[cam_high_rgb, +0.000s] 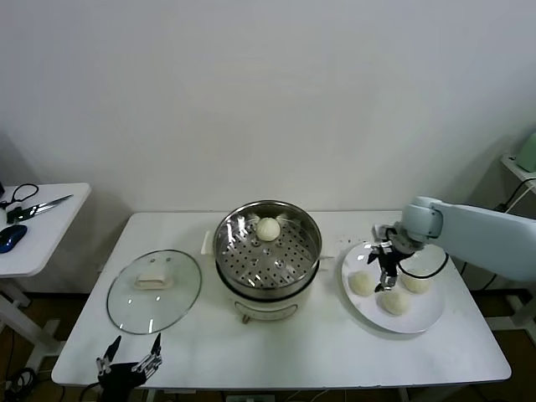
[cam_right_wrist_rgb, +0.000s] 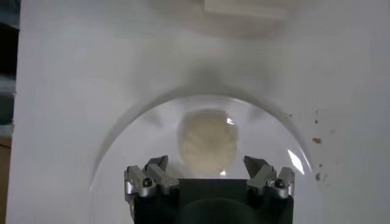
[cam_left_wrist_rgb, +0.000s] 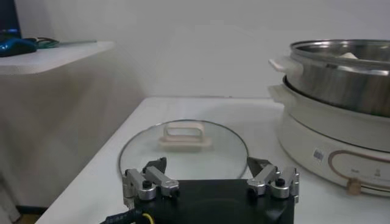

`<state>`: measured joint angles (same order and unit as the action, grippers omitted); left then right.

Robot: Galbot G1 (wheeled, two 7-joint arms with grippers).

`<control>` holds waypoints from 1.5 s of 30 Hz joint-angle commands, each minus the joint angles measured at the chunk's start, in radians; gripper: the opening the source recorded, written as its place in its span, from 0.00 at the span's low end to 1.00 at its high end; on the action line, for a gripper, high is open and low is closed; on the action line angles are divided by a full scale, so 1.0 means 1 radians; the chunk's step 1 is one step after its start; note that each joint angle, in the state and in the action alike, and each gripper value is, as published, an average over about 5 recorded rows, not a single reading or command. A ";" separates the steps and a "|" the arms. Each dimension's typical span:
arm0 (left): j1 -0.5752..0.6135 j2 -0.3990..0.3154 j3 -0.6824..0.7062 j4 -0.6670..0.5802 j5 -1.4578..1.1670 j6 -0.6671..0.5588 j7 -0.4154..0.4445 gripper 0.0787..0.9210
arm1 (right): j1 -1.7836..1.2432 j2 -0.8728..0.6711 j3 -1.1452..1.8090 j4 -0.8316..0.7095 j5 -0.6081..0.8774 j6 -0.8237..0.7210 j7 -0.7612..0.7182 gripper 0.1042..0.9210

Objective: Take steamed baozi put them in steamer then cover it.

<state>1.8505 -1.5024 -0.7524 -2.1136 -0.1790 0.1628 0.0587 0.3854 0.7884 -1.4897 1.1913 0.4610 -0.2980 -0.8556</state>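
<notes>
Indoors, white table (cam_high_rgb: 276, 343), plain wall (cam_high_rgb: 268, 92)

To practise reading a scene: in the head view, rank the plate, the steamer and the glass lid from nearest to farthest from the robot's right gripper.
1. Plate: right side of the table, directly under the open right gripper.
2. Steamer: table centre, to that gripper's left.
3. Glass lid: lying flat at the table's left, farthest away, near the left gripper.
</notes>
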 commanded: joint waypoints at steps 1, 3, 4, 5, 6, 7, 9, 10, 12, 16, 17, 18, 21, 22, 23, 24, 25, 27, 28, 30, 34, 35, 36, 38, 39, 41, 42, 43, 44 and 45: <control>0.000 0.001 0.001 0.004 0.001 -0.001 -0.001 0.88 | -0.104 0.052 0.070 -0.079 -0.020 -0.026 0.029 0.88; 0.000 0.001 0.001 0.004 0.001 -0.002 -0.001 0.88 | -0.109 0.061 0.077 -0.093 -0.020 -0.027 0.032 0.88; 0.000 0.002 0.001 0.004 0.001 -0.002 0.000 0.88 | -0.110 0.065 0.078 -0.096 -0.020 -0.027 0.031 0.88; 0.000 0.002 0.001 0.004 0.001 -0.002 0.000 0.88 | -0.110 0.068 0.078 -0.096 -0.020 -0.026 0.029 0.88; 0.000 0.003 0.000 0.005 0.001 -0.002 0.000 0.88 | -0.110 0.070 0.077 -0.096 -0.019 -0.026 0.028 0.88; 0.000 0.003 0.000 0.005 0.001 -0.002 0.000 0.88 | -0.110 0.073 0.076 -0.096 -0.019 -0.026 0.026 0.87; -0.001 0.004 -0.002 0.006 0.001 -0.002 -0.001 0.88 | -0.110 0.077 0.077 -0.097 -0.021 -0.026 0.026 0.84; -0.001 0.004 -0.002 0.006 0.000 -0.002 -0.001 0.88 | -0.110 0.078 0.077 -0.099 -0.025 -0.025 0.025 0.83; -0.001 0.004 -0.002 0.007 0.000 -0.002 -0.001 0.88 | -0.105 0.079 0.075 -0.101 -0.037 -0.024 0.022 0.79; -0.002 0.001 -0.001 0.005 0.001 -0.001 -0.001 0.88 | -0.083 0.075 0.066 -0.096 -0.047 -0.019 0.007 0.74; -0.002 0.001 -0.001 0.005 0.001 -0.001 -0.001 0.88 | -0.075 0.073 0.063 -0.092 -0.047 -0.017 0.002 0.73; -0.002 0.000 -0.001 0.004 0.001 -0.001 -0.002 0.88 | -0.063 0.070 0.060 -0.087 -0.045 -0.013 -0.005 0.73; -0.001 -0.002 -0.001 0.001 0.001 -0.001 -0.002 0.88 | -0.009 0.062 0.040 -0.068 -0.038 0.001 -0.030 0.72; -0.001 -0.002 -0.001 0.001 0.001 0.000 -0.002 0.88 | 0.022 0.059 0.025 -0.060 -0.031 0.008 -0.042 0.72; 0.000 -0.002 -0.001 0.000 0.001 0.000 -0.002 0.88 | 0.057 0.057 0.007 -0.052 -0.022 0.015 -0.055 0.71; 0.000 -0.002 0.000 -0.001 0.001 0.000 -0.002 0.88 | 0.106 0.055 -0.019 -0.043 -0.011 0.024 -0.073 0.71; 0.000 -0.002 0.000 -0.002 0.001 0.001 -0.002 0.88 | 0.159 0.055 -0.045 -0.035 0.002 0.034 -0.092 0.71; 0.000 -0.002 0.000 -0.005 0.001 0.002 -0.002 0.88 | 0.284 0.059 -0.109 -0.021 0.038 0.057 -0.132 0.71; 0.000 -0.002 0.000 -0.006 0.001 0.003 -0.002 0.88 | 0.350 0.063 -0.141 -0.014 0.058 0.068 -0.152 0.71; -0.002 -0.001 0.002 -0.008 0.001 0.006 -0.002 0.88 | 0.471 0.078 -0.204 0.003 0.100 0.084 -0.181 0.71; -0.004 0.001 0.006 -0.014 0.000 0.010 -0.002 0.88 | 0.671 0.120 -0.292 0.064 0.182 0.093 -0.215 0.71; -0.004 0.002 0.007 -0.016 0.000 0.010 -0.002 0.88 | 0.717 0.137 -0.303 0.085 0.213 0.088 -0.215 0.71; -0.004 0.003 0.008 -0.018 0.000 0.011 -0.002 0.88 | 0.755 0.152 -0.309 0.105 0.247 0.080 -0.211 0.71; -0.004 0.006 0.009 -0.022 0.000 0.012 -0.002 0.88 | 0.806 0.190 -0.305 0.148 0.321 0.054 -0.188 0.71; -0.003 0.007 0.009 -0.024 0.000 0.012 -0.001 0.88 | 0.818 0.212 -0.295 0.169 0.359 0.038 -0.169 0.71; -0.003 0.010 0.010 -0.030 -0.001 0.013 -0.001 0.88 | 0.816 0.255 -0.257 0.208 0.421 0.000 -0.124 0.71; -0.003 0.012 0.010 -0.033 -0.001 0.014 -0.001 0.88 | 0.806 0.278 -0.234 0.226 0.446 -0.021 -0.098 0.71; -0.003 0.013 0.010 -0.036 -0.002 0.015 -0.001 0.88 | 0.793 0.298 -0.212 0.242 0.470 -0.041 -0.074 0.71; -0.003 0.014 0.010 -0.039 -0.002 0.016 -0.001 0.88 | 0.771 0.323 -0.190 0.256 0.493 -0.064 -0.047 0.71; -0.003 0.015 0.010 -0.042 -0.003 0.016 -0.001 0.88 | 0.750 0.346 -0.171 0.267 0.511 -0.084 -0.021 0.71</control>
<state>1.8474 -1.4899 -0.7429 -2.1481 -0.1808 0.1784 0.0573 0.9753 0.9816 -1.6849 1.3190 0.7375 -0.2839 -0.9759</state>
